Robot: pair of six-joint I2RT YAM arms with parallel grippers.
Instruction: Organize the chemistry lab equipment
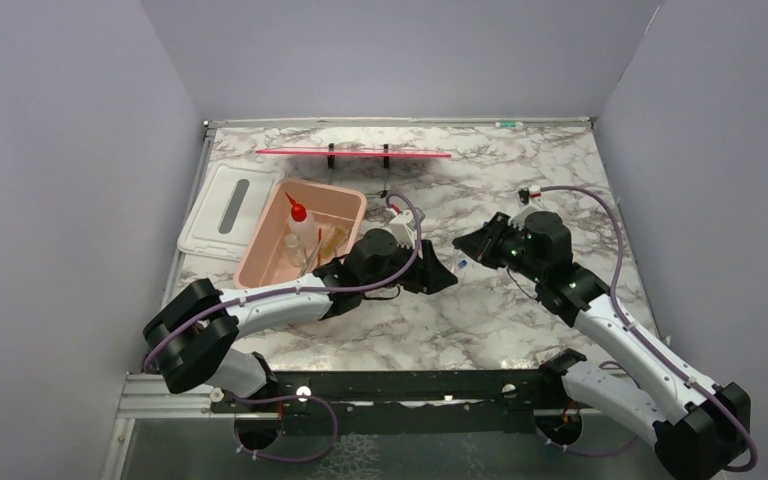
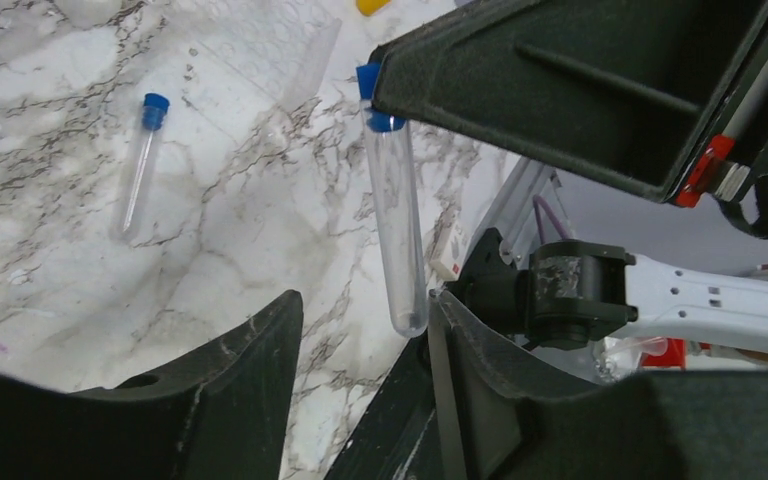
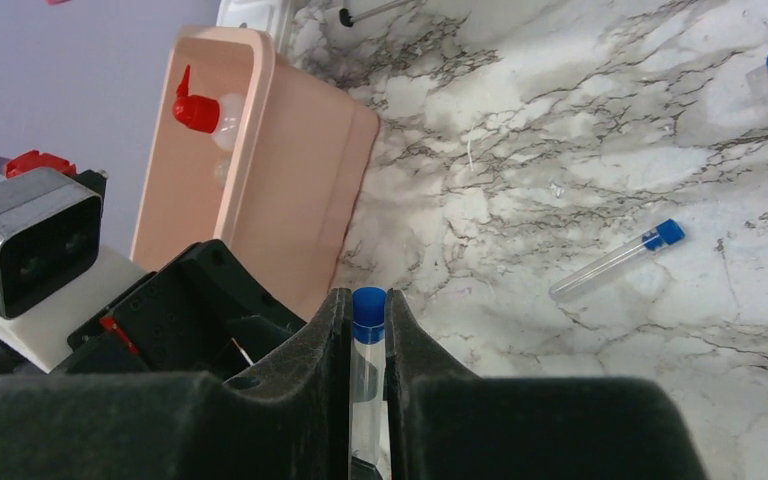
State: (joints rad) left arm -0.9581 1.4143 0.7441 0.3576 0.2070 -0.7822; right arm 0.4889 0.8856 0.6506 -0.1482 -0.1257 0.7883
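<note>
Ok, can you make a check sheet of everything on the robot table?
Surface: white marble-pattern table with grey veins.
Job's things: clear squeeze bottle with red nozzle in pink plastic tub; one blue-capped clear tube held; another blue-capped tube lying on marble.
Clutter: white plastic lid beside tub.
Grippers: right gripper shut on held tube's cap end; left gripper open by its bottom end.
Cables: purple cables along both arms.
Surroundings: plain grey walls.

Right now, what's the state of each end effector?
Left end effector: open, gripping nothing.
Right end effector: closed on a blue-capped tube.
</note>
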